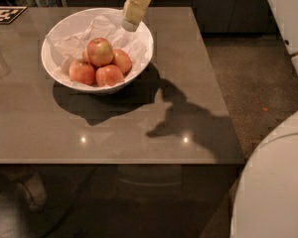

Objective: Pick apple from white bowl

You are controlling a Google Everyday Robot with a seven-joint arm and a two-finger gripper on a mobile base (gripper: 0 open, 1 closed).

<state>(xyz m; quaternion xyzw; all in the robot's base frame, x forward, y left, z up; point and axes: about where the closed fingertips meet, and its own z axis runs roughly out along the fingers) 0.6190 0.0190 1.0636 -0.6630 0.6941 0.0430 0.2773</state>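
The white bowl (142, 53) stands at the back left of the grey table, lined with crumpled white paper. Several apples lie in it. The apple (100, 51) with a yellow-green patch sits on top of the pile, with plainer red-orange apples (109, 75) below and beside it. My gripper (130, 24) hangs from the top edge of the view, over the bowl's back right rim, above and to the right of the apple and apart from it.
The grey table (139, 133) has its front edge low in view and its right edge beside a dark floor (253, 83). My white arm (278, 182) fills the right side. A black-and-white marker (5, 14) lies at the table's back left.
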